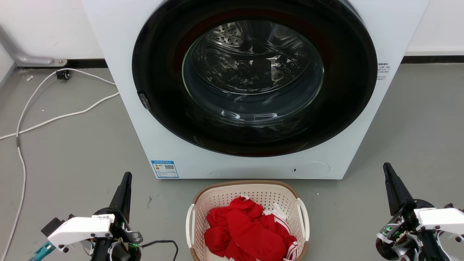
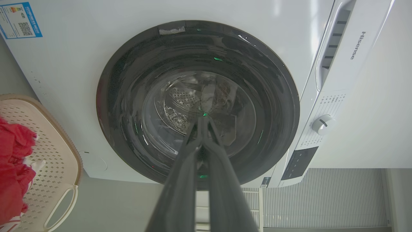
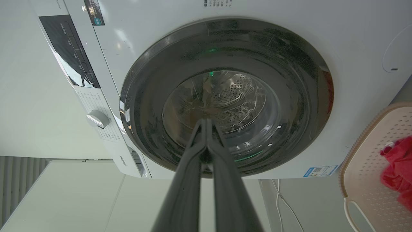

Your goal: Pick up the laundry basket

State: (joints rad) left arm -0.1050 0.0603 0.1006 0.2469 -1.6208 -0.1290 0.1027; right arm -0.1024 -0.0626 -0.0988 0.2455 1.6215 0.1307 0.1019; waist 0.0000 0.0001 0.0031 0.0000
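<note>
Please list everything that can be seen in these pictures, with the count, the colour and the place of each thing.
laundry basket: 1, cream with brown rim and white handles, on the floor in front of the washing machine
clothes: one heap, red with some white, inside the laundry basket
washing machine: 1, white with dark round door, behind the laundry basket
label: 1, blue, lower left of the washing machine's front
dial: 1, white, on the washing machine's control panel
cable: at least 1, white, on the floor at the left
floor: grey
left gripper: 1, dark fingers together, left of the laundry basket, apart from it
right gripper: 1, dark fingers together, right of the laundry basket, apart from it
</note>
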